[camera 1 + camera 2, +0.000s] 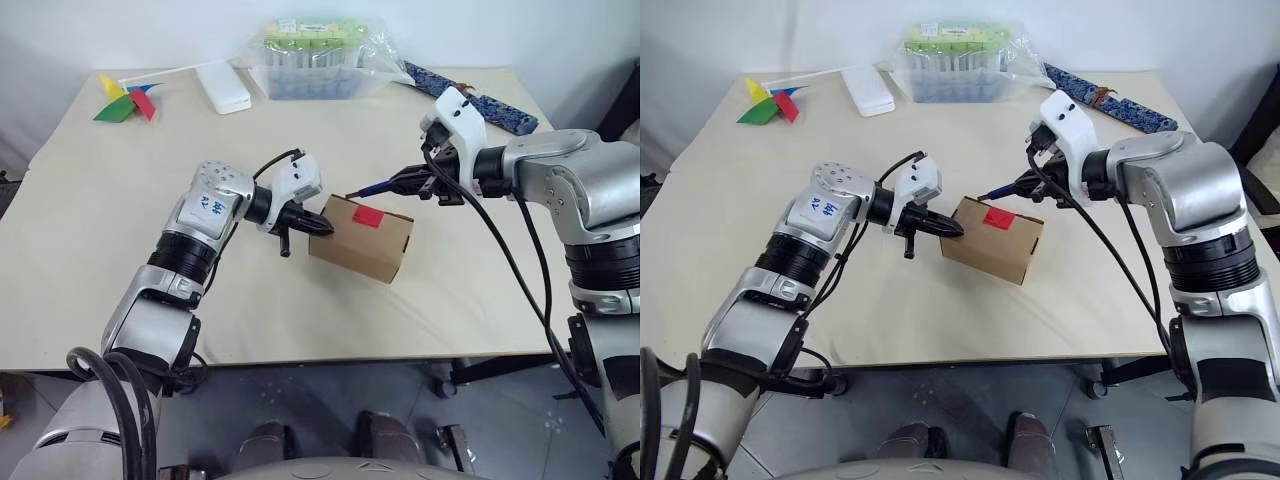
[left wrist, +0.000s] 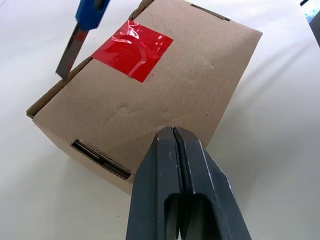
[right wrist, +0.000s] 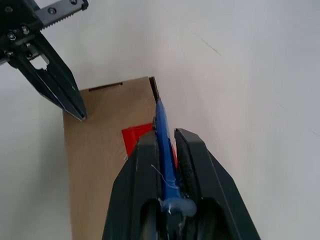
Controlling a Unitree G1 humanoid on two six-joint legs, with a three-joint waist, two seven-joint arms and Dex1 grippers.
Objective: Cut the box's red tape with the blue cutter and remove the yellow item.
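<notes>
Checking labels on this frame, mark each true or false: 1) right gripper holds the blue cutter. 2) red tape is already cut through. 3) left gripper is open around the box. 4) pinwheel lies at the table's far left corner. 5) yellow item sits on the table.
1) True: the right gripper is shut on the blue cutter.
2) False: the red tape looks whole.
3) False: the left gripper is shut, tips against the box.
4) True: pinwheel.
5) False: none visible there.
</notes>
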